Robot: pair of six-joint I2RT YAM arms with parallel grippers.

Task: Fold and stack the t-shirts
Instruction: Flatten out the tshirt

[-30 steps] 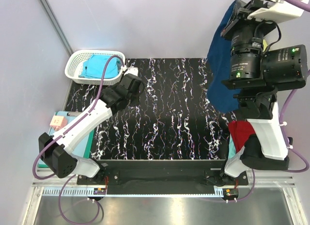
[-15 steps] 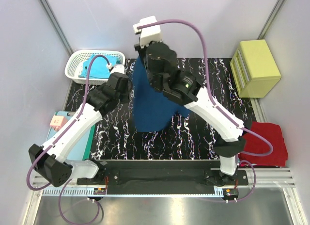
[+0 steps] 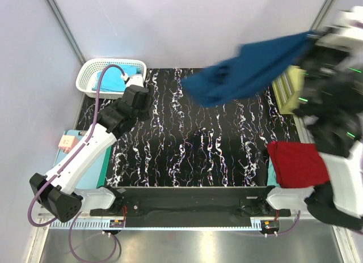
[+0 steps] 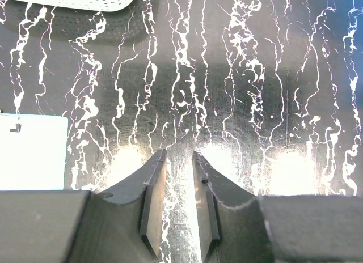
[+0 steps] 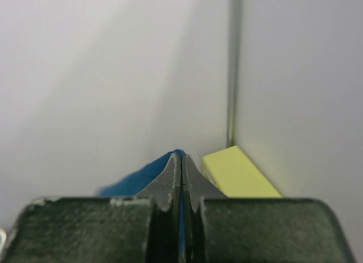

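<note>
Claws first: your right claw (image 5: pixel 181 158) is clenched on the navy shirt (image 3: pixel 249 70), high at the far right. The cloth stretches leftward from it, in the air above the tabletop (image 3: pixel 198 155). Your left claw (image 4: pixel 177 156), jaws slightly apart and empty, is nearer that loose end. The right wrist view shows only a blue sliver in the pinch; the top view shows the whole spread.

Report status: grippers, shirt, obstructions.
Left gripper open, empty, over mat. Right gripper shut on navy shirt, airborne. Yellow box near shirt.
</note>
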